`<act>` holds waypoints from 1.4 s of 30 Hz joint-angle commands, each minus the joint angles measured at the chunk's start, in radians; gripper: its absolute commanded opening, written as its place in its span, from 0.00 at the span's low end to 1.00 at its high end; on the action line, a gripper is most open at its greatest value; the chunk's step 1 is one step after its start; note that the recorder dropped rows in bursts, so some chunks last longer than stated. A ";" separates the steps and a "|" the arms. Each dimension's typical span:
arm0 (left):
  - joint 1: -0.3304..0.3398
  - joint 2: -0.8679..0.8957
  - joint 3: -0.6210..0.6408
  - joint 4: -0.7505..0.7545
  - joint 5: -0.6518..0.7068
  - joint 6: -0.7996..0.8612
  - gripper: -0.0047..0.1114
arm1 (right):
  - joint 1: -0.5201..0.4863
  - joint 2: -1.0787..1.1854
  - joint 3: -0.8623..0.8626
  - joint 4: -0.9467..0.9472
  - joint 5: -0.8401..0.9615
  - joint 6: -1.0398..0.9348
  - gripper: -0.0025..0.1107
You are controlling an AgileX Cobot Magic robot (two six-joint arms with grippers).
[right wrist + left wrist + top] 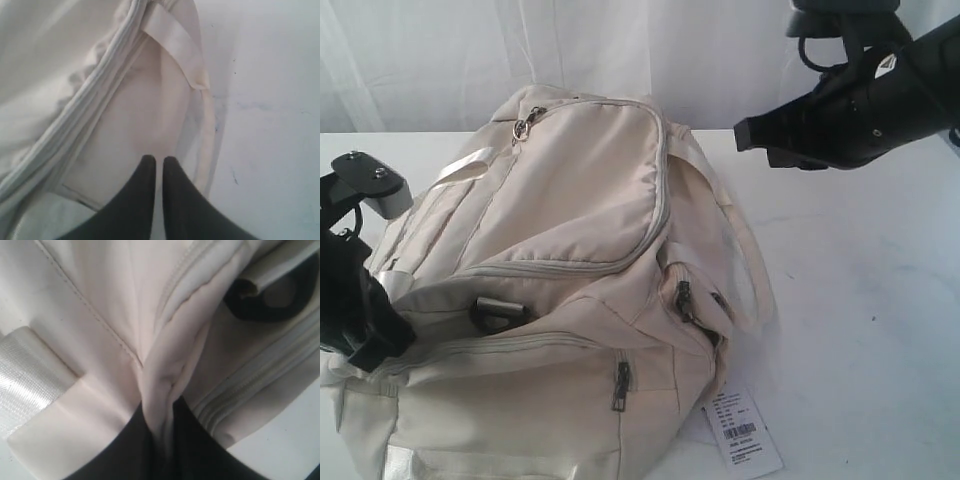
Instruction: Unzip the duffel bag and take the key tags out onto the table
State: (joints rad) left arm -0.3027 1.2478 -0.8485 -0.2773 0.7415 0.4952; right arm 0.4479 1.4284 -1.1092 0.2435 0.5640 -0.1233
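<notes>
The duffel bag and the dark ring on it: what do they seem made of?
The duffel bag looks like soft woven fabric, matte cream: it creases and has stitched seams. The ring looks like black plastic, smooth and dull, though painted metal is possible.

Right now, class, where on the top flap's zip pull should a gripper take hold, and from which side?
Pinch the metal tab of the zip pull, not the slider. It lies exposed on the duffel bag at the flap's far corner, so probably come down from above.
</notes>
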 commanded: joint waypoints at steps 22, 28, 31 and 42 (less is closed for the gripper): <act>-0.001 -0.008 0.010 -0.125 0.091 0.042 0.04 | 0.049 0.707 -0.596 0.223 -0.051 -0.051 0.26; -0.001 -0.008 0.010 -0.055 0.058 0.069 0.04 | 0.022 0.663 -0.596 -0.024 0.082 0.064 0.02; -0.001 -0.008 0.010 -0.020 0.062 0.069 0.04 | -0.007 0.641 -0.596 -0.184 0.183 0.170 0.02; -0.001 -0.010 0.010 0.008 0.077 0.057 0.04 | -0.082 0.537 -0.538 -0.277 0.368 0.158 0.02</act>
State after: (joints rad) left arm -0.3044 1.2456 -0.8467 -0.3399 0.7131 0.5620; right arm 0.4140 2.0014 -1.6735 0.1263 0.9142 0.0496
